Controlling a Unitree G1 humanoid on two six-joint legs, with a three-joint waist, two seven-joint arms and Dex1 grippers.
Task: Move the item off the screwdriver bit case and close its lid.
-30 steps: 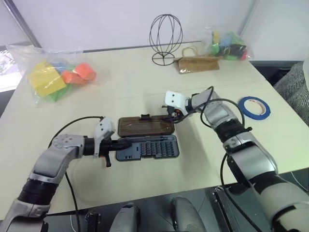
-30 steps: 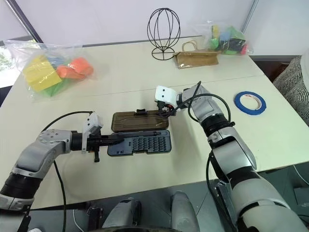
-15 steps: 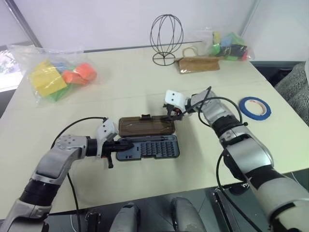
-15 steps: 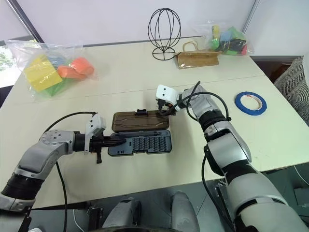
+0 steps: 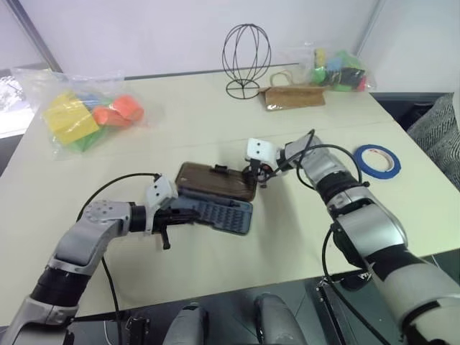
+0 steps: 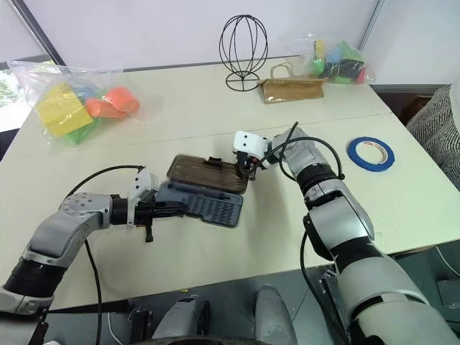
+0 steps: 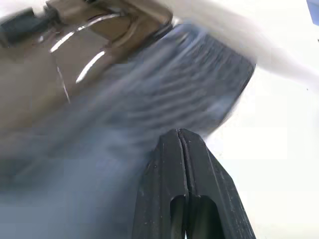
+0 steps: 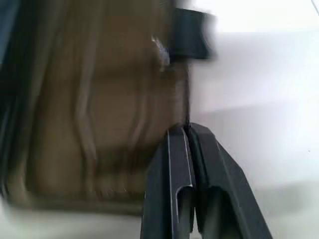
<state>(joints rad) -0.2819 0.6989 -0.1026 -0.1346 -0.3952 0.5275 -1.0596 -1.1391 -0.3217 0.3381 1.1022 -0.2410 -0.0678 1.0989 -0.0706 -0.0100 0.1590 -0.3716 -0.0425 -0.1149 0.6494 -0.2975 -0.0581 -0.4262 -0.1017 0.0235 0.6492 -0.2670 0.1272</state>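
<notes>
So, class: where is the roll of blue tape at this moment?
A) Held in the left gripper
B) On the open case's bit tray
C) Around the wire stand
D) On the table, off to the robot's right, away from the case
D: the blue tape lies flat on the table, well apart from the screwdriver bit case.

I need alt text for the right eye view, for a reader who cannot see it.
Two robot arms work on an open bit case on a beige table: the left hand, shut, is at the tray's left end, and the right hand, shut, is at the brown lid. A roll of blue tape lies apart on the right.
</notes>
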